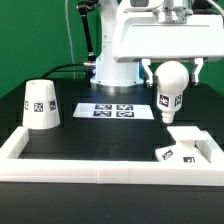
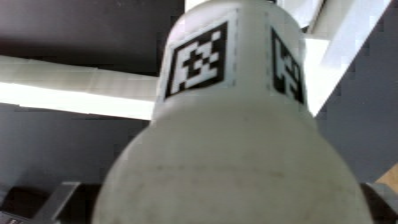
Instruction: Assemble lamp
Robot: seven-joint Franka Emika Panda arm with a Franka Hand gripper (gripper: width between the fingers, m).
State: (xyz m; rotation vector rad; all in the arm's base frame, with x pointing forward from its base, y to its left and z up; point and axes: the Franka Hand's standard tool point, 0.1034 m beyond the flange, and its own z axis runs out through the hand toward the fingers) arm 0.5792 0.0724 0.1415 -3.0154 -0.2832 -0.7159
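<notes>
My gripper (image 1: 172, 72) is shut on the white ball-topped bulb (image 1: 171, 88) and holds it in the air at the exterior view's right, above the flat square base (image 1: 187, 144). The bulb's tagged stem points down. In the wrist view the bulb (image 2: 222, 130) fills the picture, its tags facing the camera, with my fingers (image 2: 45, 203) at the bottom corners. The tapered cup-shaped shade (image 1: 41, 105) stands mouth down on the black table at the exterior view's left, well apart from the gripper.
The marker board (image 1: 113, 110) lies flat at the table's middle back. A low white wall (image 1: 100, 170) runs along the front and left of the table. The robot's white body (image 1: 118, 45) stands behind the marker board.
</notes>
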